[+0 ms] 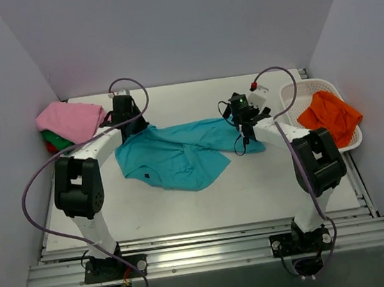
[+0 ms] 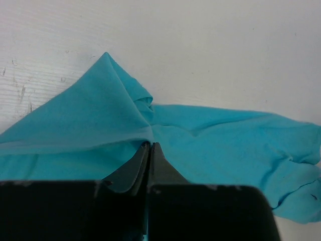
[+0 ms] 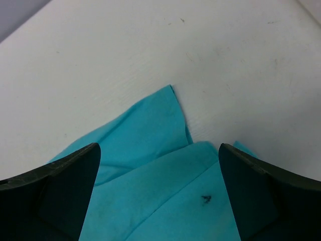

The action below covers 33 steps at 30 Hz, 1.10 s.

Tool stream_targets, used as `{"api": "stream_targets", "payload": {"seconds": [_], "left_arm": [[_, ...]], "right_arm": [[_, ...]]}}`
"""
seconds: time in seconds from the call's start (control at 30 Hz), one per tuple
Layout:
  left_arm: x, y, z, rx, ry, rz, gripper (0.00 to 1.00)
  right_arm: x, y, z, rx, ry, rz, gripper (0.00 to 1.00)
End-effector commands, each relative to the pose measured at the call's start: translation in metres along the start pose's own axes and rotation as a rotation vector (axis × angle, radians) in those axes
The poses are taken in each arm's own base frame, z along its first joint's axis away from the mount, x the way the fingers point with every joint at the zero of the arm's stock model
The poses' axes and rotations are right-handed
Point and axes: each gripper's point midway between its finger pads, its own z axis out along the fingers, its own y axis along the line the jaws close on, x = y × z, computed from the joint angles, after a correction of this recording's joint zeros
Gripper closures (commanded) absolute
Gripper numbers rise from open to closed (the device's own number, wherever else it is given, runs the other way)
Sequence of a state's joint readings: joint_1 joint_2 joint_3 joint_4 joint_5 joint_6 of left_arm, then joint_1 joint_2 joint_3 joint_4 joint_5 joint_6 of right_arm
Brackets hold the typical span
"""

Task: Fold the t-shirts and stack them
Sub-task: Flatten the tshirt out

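— Shirt colour and shape?
— Teal shirt (image 1: 179,155), crumpled and spread unfolded across the middle of the surface (image 1: 254,192).
— Grippers?
— Left gripper (image 2: 149,145) pinches a tented peak of cloth at its far left end. Right gripper (image 3: 158,148) hangs wide open over its right end, holding nothing.
— Others?
— Pink shirt (image 1: 70,120) tops the far-left pile; orange shirt (image 1: 329,116) lies in the basket (image 1: 298,92).

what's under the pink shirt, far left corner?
The green shirt peeks out under the pink shirt, with the red shirt below it. The pink shirt covers most of both, so their fold and anything further beneath is hidden.
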State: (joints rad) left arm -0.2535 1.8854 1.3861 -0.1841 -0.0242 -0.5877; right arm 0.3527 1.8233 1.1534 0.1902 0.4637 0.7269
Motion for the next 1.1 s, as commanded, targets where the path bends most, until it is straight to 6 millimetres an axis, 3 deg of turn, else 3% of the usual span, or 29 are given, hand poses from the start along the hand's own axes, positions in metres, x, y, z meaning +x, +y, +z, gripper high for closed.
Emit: {"api": "stream_targets", "payload": {"seconds": [0.0,0.1,0.13,0.2,0.23,0.3,0.33,0.37,0.4,0.43,0.47,0.5,0.53,0.67,0.83,0.9,0.93,0.97,1.0,1.03,1.07], "left_arm": [[-0.016,-0.008,0.000,0.041,-0.051,-0.004,0.98],[-0.017,-0.009,-0.002,0.044,-0.054,-0.003,0.98],[-0.017,-0.008,-0.002,0.041,-0.057,-0.003,0.98],[-0.017,-0.006,-0.002,0.035,-0.057,-0.001,0.98],[-0.017,-0.005,-0.001,0.034,-0.057,-0.002,0.98],[-0.017,-0.005,0.001,0.038,-0.054,-0.004,0.98],[-0.016,-0.005,0.002,0.039,-0.052,-0.004,0.98],[-0.016,-0.006,0.002,0.043,-0.050,-0.005,0.98],[-0.016,-0.007,0.003,0.046,-0.047,-0.005,0.98],[-0.016,-0.007,0.004,0.049,-0.048,-0.007,0.98],[-0.015,-0.007,0.004,0.049,-0.048,-0.007,0.98],[-0.016,-0.008,0.005,0.050,-0.049,-0.007,0.98],[-0.016,-0.008,0.004,0.050,-0.050,-0.008,0.98],[-0.013,-0.012,0.002,0.075,-0.037,-0.010,0.98],[-0.014,-0.012,-0.002,0.078,-0.041,-0.009,0.98],[-0.015,-0.012,-0.003,0.079,-0.046,-0.010,0.98],[-0.014,-0.011,-0.002,0.078,-0.043,-0.011,0.98],[-0.015,-0.012,-0.002,0.080,-0.045,-0.011,0.98],[-0.015,-0.013,-0.002,0.082,-0.047,-0.011,0.98],[-0.015,-0.013,-0.001,0.085,-0.044,-0.014,0.98],[-0.014,-0.015,-0.002,0.092,-0.041,-0.013,0.98]], "right_arm": [[-0.030,-0.010,-0.019,0.029,-0.102,-0.010,0.00],[-0.030,-0.028,-0.018,0.118,-0.104,-0.008,0.00],[-0.027,-0.028,-0.024,0.117,-0.105,-0.012,0.00],[-0.047,-0.018,-0.042,0.064,-0.171,0.038,0.00],[-0.042,-0.023,-0.049,0.049,-0.179,0.019,0.00],[-0.077,-0.002,-0.094,-0.075,-0.320,0.095,0.00],[-0.086,0.001,-0.112,-0.123,-0.374,0.122,0.00],[-0.077,-0.009,-0.136,-0.180,-0.410,0.086,0.00],[-0.098,-0.001,-0.156,-0.287,-0.509,0.180,0.00],[-0.094,0.004,-0.166,-0.395,-0.517,0.181,0.00],[-0.082,-0.007,-0.168,-0.436,-0.519,0.163,0.00],[-0.091,-0.008,-0.169,-0.473,-0.539,0.181,0.00],[-0.085,0.004,-0.169,-0.556,-0.498,0.139,0.00],[-0.072,0.030,-0.141,-0.590,-0.374,0.005,0.00],[-0.070,0.049,-0.136,-0.642,-0.359,-0.028,0.00],[-0.060,0.030,-0.106,-0.476,-0.308,-0.048,0.00],[-0.082,0.033,-0.099,-0.409,-0.324,-0.019,0.00],[-0.072,0.023,-0.072,-0.295,-0.279,-0.042,0.00],[-0.062,-0.005,-0.053,-0.124,-0.216,-0.095,0.00],[-0.087,0.005,-0.046,-0.085,-0.231,-0.060,0.00],[-0.074,-0.009,-0.019,-0.005,-0.179,-0.095,0.00]]}}
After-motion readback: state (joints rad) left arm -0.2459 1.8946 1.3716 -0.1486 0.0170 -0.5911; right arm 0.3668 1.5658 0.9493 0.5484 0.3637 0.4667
